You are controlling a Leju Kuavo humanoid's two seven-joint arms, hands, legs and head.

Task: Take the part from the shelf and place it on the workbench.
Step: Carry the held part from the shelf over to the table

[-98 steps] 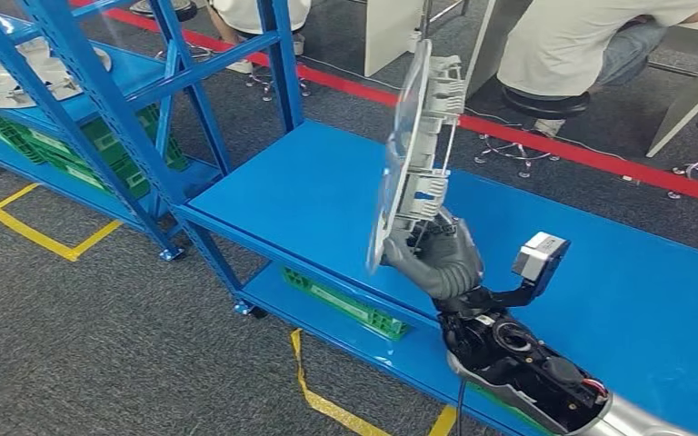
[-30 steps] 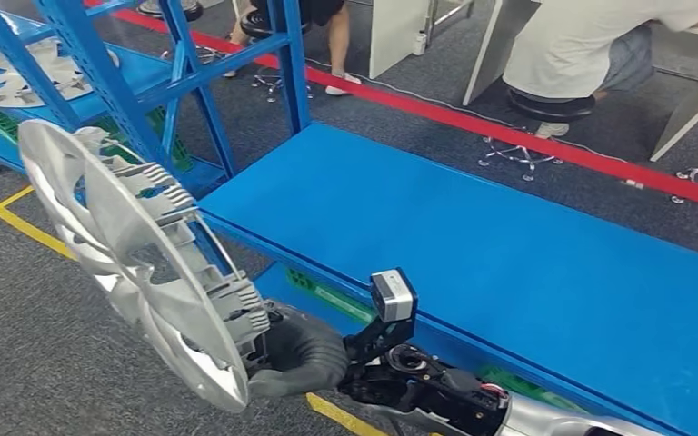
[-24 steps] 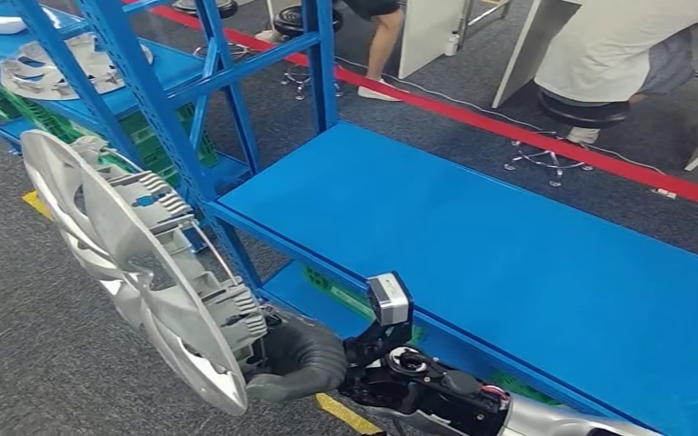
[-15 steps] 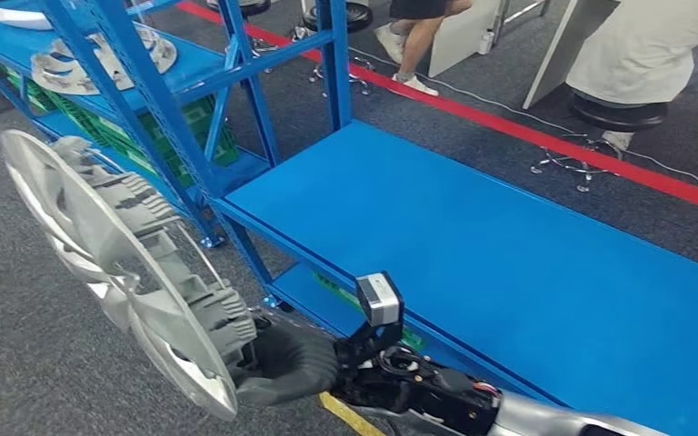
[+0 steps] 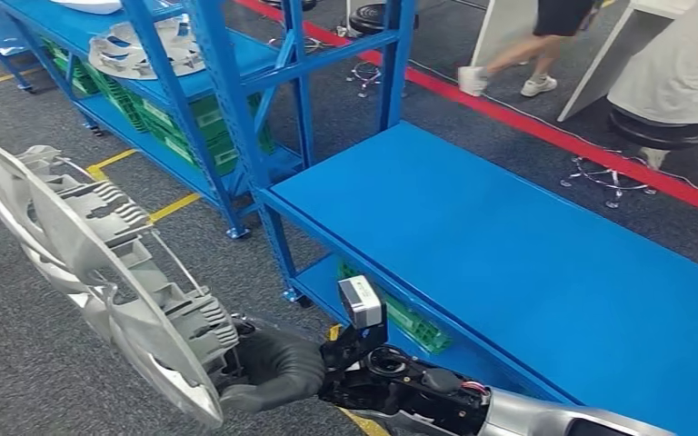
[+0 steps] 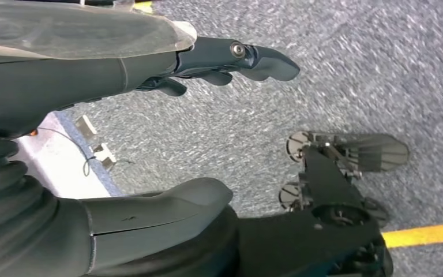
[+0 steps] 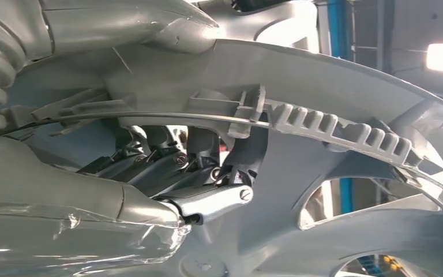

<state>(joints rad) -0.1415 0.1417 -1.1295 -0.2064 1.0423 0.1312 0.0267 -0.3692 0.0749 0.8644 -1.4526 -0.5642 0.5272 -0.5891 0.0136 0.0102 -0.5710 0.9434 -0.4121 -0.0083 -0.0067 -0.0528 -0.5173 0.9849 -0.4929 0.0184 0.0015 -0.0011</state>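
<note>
The part is a silver plastic wheel cover (image 5: 91, 263) with ribbed clips on its back. It stands tilted on edge over the grey carpet, left of the blue workbench (image 5: 527, 245). My right hand (image 5: 268, 368) grips it at its lower rim, low in the head view. In the right wrist view the cover's (image 7: 323, 150) inner side is close up, with my fingers (image 7: 207, 196) hooked behind its rim. My left hand (image 6: 63, 75) hangs over the carpet, fingers apart, holding nothing. The blue shelf (image 5: 218, 82) stands at the upper left.
More wheel covers (image 5: 145, 45) lie on the shelf, with green crates (image 5: 200, 118) beneath. Another green crate (image 5: 409, 322) sits under the workbench. Behind a red floor line (image 5: 545, 127), a person (image 5: 527, 45) walks and another sits on a stool (image 5: 654, 136). Yellow tape (image 5: 145, 213) marks the carpet.
The camera has turned, so shelf and bench have slid right in the picture. The cover, earlier upright above the bench, now hangs low at the left in my right hand. The walking person moved right.
</note>
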